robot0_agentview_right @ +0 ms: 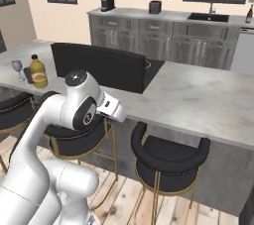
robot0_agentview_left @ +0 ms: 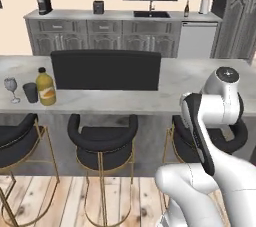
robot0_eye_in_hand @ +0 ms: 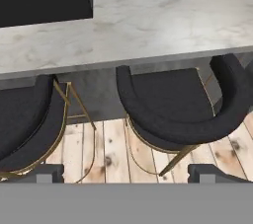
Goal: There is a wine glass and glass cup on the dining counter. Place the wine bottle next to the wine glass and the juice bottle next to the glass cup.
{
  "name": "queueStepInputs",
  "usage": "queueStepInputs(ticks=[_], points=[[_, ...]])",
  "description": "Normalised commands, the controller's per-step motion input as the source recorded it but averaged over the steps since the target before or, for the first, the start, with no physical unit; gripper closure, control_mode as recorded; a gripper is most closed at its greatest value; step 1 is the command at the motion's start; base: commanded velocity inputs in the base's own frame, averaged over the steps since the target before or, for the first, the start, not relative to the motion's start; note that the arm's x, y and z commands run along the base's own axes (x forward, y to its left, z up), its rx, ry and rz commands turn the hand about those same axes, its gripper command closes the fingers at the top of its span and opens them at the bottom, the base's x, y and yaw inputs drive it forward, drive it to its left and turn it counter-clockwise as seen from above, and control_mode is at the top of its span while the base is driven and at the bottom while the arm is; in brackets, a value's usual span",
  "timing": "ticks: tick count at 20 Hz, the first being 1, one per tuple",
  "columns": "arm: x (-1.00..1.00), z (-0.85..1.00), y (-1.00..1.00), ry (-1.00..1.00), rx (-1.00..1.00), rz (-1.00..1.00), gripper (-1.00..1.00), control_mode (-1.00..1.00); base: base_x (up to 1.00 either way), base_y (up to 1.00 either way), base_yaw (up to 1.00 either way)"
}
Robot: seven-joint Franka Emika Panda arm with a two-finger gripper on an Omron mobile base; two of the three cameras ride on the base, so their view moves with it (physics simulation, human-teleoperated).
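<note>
At the left end of the dining counter (robot0_agentview_left: 190,83) stand the clear stemmed wine glass (robot0_agentview_left: 11,89), the dark glass cup (robot0_agentview_left: 31,92) and the yellow juice bottle (robot0_agentview_left: 46,87), close together; the juice bottle touches or nearly touches the cup's right side. The right base view has them at far left: wine glass (robot0_agentview_right: 18,69), juice bottle (robot0_agentview_right: 37,71). The dark wine bottle (robot0_agentview_left: 187,8) (robot0_agentview_right: 249,15) stands on the back counter right of the sink. My gripper (robot0_eye_in_hand: 127,173) is open with nothing between its fingertips (robot0_eye_in_hand: 49,172), looking down over the counter's front edge (robot0_eye_in_hand: 148,57), far from all of them.
A black cooktop (robot0_agentview_left: 106,70) is set into the dining counter. Black stools with gold legs (robot0_agentview_left: 102,141) (robot0_eye_in_hand: 178,109) line its front. The back counter carries a coffee machine (robot0_agentview_left: 44,3), a toaster (robot0_agentview_left: 98,6), a sink (robot0_agentview_left: 151,14) and a paper towel roll (robot0_agentview_left: 204,5).
</note>
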Motion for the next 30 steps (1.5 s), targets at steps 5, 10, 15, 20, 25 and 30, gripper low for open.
queueStepInputs(ticks=[5,10,15,20,25,30], points=[[0.0,0.0,0.0,0.0,0.0,0.0,-1.0,1.0,-0.1,-0.78,0.0],[0.0,0.0,0.0,0.0,0.0,0.0,-1.0,1.0,-0.11,-0.78,0.0],[0.0,0.0,0.0,0.0,0.0,0.0,-1.0,1.0,-0.09,-0.78,0.0],[0.0,0.0,0.0,0.0,0.0,0.0,-1.0,1.0,-0.06,-0.79,0.0],[0.0,0.0,0.0,0.0,0.0,0.0,-1.0,1.0,-0.06,-0.79,0.0],[0.0,0.0,0.0,0.0,0.0,0.0,-1.0,1.0,-0.01,-0.8,0.0]])
